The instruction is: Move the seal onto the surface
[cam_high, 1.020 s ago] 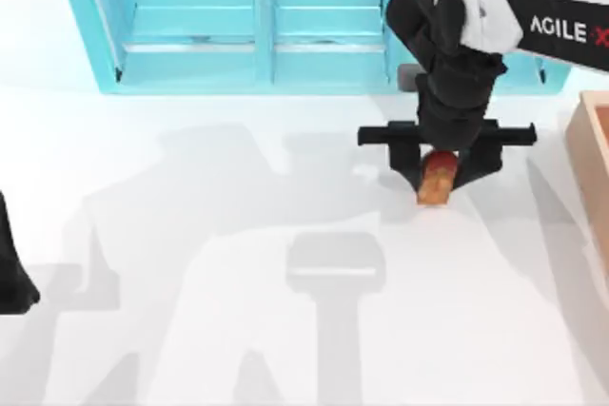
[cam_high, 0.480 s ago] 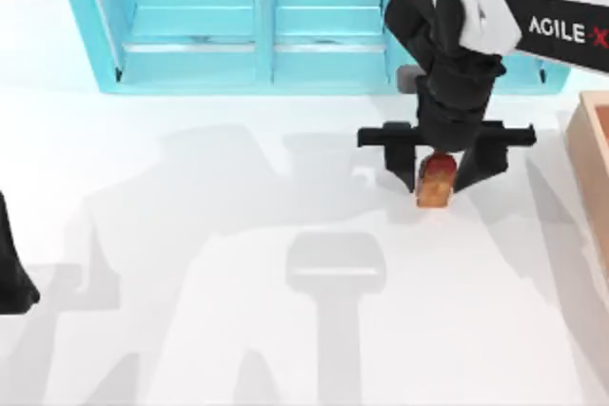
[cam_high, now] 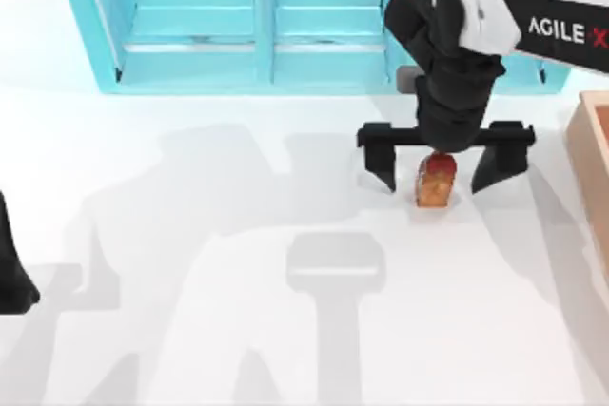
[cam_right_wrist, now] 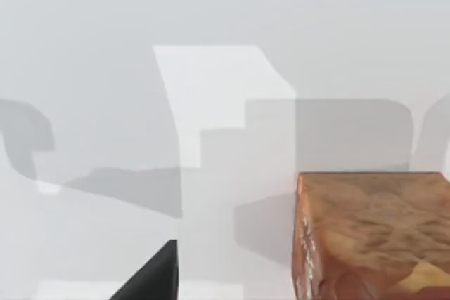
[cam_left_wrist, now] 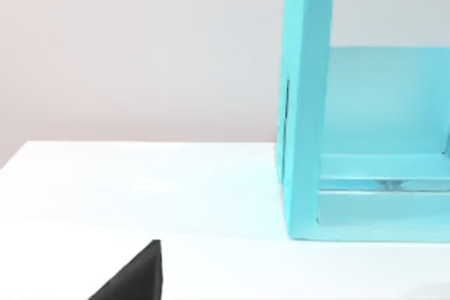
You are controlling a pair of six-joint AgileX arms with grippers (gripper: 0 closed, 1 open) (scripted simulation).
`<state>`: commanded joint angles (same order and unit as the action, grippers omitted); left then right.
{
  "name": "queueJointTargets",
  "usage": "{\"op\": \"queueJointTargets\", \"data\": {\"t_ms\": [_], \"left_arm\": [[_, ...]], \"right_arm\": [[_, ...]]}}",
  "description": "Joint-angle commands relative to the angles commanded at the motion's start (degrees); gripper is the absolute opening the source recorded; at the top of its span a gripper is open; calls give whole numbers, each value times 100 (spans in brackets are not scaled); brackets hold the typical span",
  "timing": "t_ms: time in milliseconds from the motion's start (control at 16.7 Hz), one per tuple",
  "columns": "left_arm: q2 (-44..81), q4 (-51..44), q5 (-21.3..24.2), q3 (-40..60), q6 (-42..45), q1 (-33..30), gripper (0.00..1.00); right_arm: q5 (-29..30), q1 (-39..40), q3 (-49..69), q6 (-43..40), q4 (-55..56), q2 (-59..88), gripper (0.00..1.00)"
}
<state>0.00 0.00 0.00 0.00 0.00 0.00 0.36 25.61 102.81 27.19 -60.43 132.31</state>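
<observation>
The seal [cam_high: 436, 183], a small orange-tan block with a dark red rounded top, stands on the white surface [cam_high: 238, 330] in front of the turquoise shelf unit, toward the right. My right gripper [cam_high: 438, 176] hangs right over it, open, with one finger on each side and a gap to the seal on both sides. In the right wrist view the seal's orange-tan block [cam_right_wrist: 373, 237] rests on the white top, with one dark fingertip [cam_right_wrist: 151, 279] beside it. My left arm [cam_high: 11, 273] is parked at the table's left edge.
The turquoise shelf unit [cam_high: 257, 16] runs along the back of the table and also shows in the left wrist view [cam_left_wrist: 309, 103]. A tan wooden box [cam_high: 595, 168] stands at the right edge, close to the right gripper.
The right gripper's fingers have spread apart and let go of the seal, which now stands free on the white top. The left arm has stayed still.
</observation>
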Motion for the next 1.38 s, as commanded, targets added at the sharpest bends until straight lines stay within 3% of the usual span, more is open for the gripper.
{"op": "queueJointTargets", "data": {"t_ms": [480, 1380], "left_arm": [[0, 0, 0, 0, 0, 0, 100], [0, 0, 0, 0, 0, 0, 100]], "right_arm": [[11, -22, 295, 16, -384, 93, 100], [12, -35, 3675, -20, -3504, 165, 100]]}}
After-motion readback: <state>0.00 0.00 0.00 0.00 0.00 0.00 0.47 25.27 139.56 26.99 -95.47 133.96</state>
